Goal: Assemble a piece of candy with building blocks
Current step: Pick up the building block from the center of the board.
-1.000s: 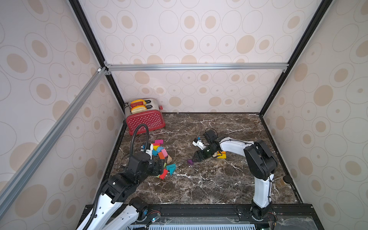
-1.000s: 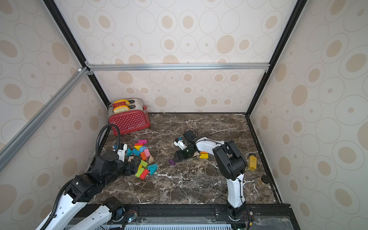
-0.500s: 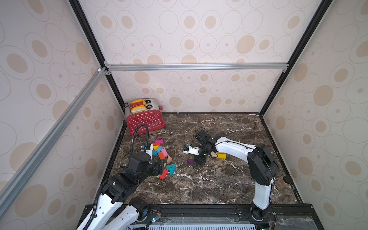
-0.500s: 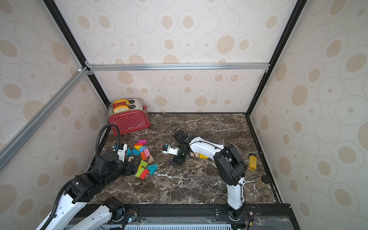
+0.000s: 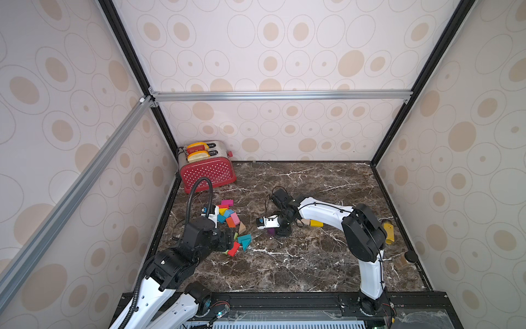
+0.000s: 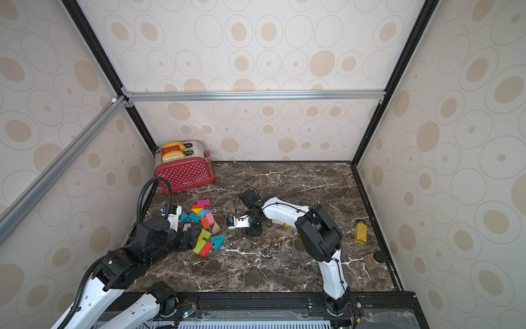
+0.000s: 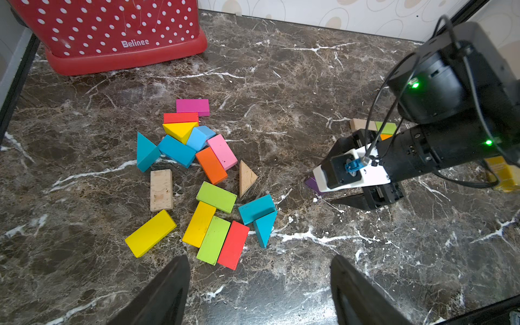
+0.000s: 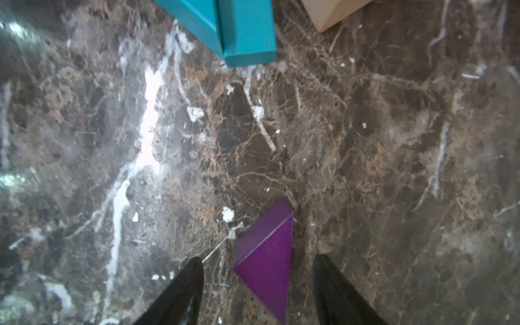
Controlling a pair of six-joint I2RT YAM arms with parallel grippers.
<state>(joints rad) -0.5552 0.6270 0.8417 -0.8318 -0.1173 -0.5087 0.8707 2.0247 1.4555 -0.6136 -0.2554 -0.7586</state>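
Purple wedge lying on table, well apart from every rim; bare marble lying open robot-side of wedge. R tool standing open, straddling wedge, gaps both sides, nothing gripped. L tool gaping wide, empty; block pile sitting near wedge, teal blocks nearest. Toaster sitting well beyond.

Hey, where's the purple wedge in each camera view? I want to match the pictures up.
Top view: wedge mid-table, half hidden under the right gripper.
Top view: same spot, right of the teal blocks.
Left wrist: a purple corner peeking from beneath the right gripper's camera.
Right wrist: wedge between the open gripper's fingers, gaps either side.
Shared landmark: the teal blocks, seen in all four.
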